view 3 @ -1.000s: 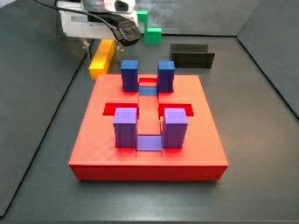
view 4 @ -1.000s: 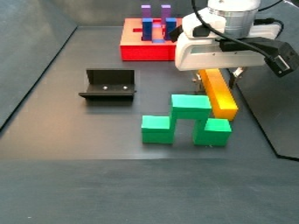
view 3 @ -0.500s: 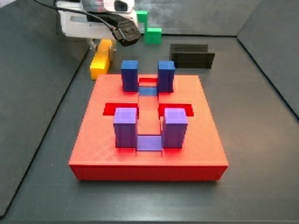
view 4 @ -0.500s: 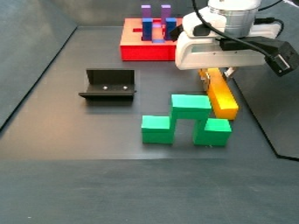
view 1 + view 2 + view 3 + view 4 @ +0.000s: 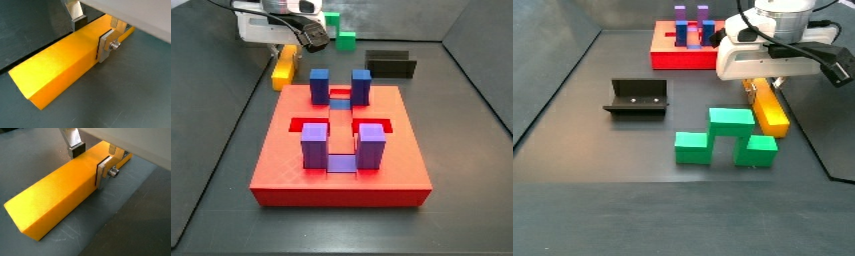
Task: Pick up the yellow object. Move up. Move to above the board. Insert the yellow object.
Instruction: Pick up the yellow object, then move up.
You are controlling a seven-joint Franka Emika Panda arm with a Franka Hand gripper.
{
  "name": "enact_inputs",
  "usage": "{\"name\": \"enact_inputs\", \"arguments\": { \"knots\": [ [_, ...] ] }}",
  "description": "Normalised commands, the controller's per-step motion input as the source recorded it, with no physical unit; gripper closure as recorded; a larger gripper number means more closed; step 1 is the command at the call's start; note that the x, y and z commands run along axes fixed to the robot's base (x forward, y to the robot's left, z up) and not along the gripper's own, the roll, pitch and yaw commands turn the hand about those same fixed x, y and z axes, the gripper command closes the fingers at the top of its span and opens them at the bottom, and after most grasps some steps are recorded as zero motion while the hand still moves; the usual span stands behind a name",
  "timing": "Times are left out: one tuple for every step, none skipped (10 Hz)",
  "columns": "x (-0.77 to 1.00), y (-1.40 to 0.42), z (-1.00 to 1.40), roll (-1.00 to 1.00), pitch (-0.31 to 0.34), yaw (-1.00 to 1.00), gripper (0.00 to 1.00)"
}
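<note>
You see yellow object lying flat beside red board, gripper fingers straddling it.

The gripper is sitting over the bar, jaws either side; the board is lying behind, stepped block in front, fixture off left.

Robot lab, dark walled table, fixture, gripper
</note>
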Motion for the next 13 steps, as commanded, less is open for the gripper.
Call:
{"name": "enact_inputs", "arguments": {
  "knots": [
    [0.00, 0.00, 0.00, 0.00, 0.000, 0.00, 1.00],
    [0.00, 0.00, 0.00, 0.00, 0.000, 0.00, 1.00],
    [0.00, 0.00, 0.00, 0.00, 0.000, 0.00, 1.00],
    [0.00, 0.00, 0.00, 0.00, 0.000, 0.00, 1.00],
    [0.00, 0.00, 0.00, 0.00, 0.000, 0.00, 1.00],
    [0.00, 0.00, 0.00, 0.00, 0.000, 0.00, 1.00],
    [0.00, 0.00, 0.00, 0.00, 0.000, 0.00, 1.00],
    [0.00, 0.00, 0.00, 0.00, 0.000, 0.00, 1.00],
    [0.00, 0.00, 0.00, 0.00, 0.000, 0.00, 1.00],
    [0.00, 0.00, 0.00, 0.00, 0.000, 0.00, 1.00],
    [0.00, 0.00, 0.83, 0.00, 0.000, 0.00, 1.00],
    [-0.01, 0.08, 0.81, 0.00, 0.011, 0.06, 1.00],
    [-0.05, 0.06, 0.64, 0.01, 0.060, 0.04, 1.00]
  ]
}}
